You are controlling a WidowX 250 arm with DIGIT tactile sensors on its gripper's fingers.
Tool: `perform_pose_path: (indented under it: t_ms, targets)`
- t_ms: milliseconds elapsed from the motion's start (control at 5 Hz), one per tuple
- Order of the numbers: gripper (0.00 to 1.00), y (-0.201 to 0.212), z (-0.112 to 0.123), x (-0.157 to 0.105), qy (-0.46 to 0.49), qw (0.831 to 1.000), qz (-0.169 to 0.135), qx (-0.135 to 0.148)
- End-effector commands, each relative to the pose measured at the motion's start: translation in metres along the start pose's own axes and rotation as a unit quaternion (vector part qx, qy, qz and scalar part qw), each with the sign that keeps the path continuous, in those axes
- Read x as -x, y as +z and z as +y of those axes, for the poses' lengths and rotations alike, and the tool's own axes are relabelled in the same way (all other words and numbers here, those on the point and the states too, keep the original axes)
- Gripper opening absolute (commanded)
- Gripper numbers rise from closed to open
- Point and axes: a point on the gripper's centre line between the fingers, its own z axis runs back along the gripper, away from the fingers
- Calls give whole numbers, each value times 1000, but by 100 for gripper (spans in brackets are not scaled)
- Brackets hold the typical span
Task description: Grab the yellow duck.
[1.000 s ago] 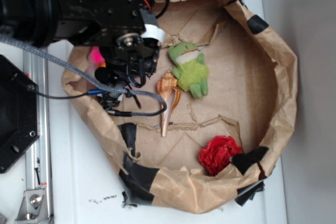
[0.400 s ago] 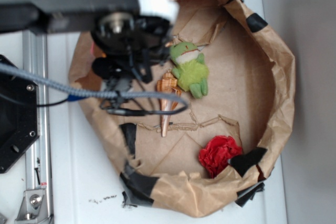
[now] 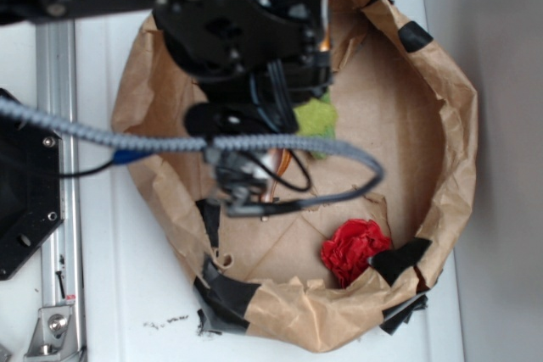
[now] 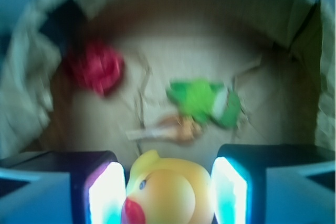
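Observation:
The yellow duck (image 4: 170, 190) with its orange-red beak fills the bottom of the wrist view. It sits between the two lit pads (image 4: 107, 192) of my gripper (image 4: 167, 177), which is shut on it from both sides. In the exterior view the black arm (image 3: 242, 27) hangs over the upper left of the brown paper basin (image 3: 445, 133). There it hides both the duck and the fingers.
A green plush frog (image 4: 202, 100) (image 3: 316, 118) lies mid-basin beside a tan conch shell (image 4: 176, 128). A red crumpled ball (image 3: 352, 247) (image 4: 94, 66) rests by the near wall. Grey and black cables (image 3: 254, 143) hang below the arm. A black base plate (image 3: 25, 192) stands at the left.
The arm has swung right and come up toward the exterior camera. It now covers most of the frog and the shell, which were fully visible a second ago.

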Motion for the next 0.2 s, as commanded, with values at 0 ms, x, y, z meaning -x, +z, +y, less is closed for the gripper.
perform_pose_path:
  t_ms: [0]
  targets:
    - [0, 0, 9, 0, 23, 999, -42, 26]
